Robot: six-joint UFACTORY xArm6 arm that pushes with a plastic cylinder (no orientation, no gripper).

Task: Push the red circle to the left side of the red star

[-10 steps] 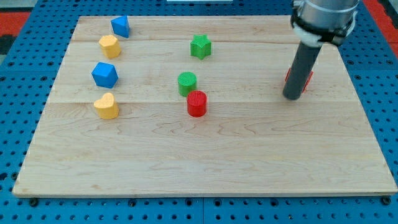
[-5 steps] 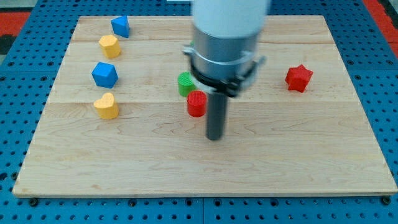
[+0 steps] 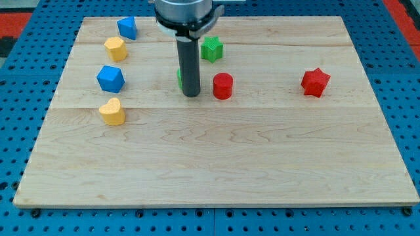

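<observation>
No claw fitted here, so nothing to call released, clenched or grasping: only a straight dark rod ending in my tip (image 3: 191,96), planted on the pale wooden board (image 3: 216,170). Just to the view's right of my tip, near but apparently not touching, the small red plastic circle block (image 3: 222,86). Directly behind the rod, mostly hidden, a sliver of a green block (image 3: 180,78), shape not discernible. Further toward the view's top, a green plastic star block (image 3: 211,48). Well apart at the view's right, roughly level with the red circle, the red plastic star block (image 3: 315,82).

Far at the view's left, out of the way: a blue block (image 3: 126,27), a yellow block (image 3: 115,48), another blue block (image 3: 110,78) and a yellow heart-like block (image 3: 112,111).

Judged as lined up for a rightward push, most of the distance still to cover. Risks: an off-centre contact, letting the round block roll off the rod's side toward the view's top or bottom; overshooting, knocking the red star away; dragging the hidden green block along.
</observation>
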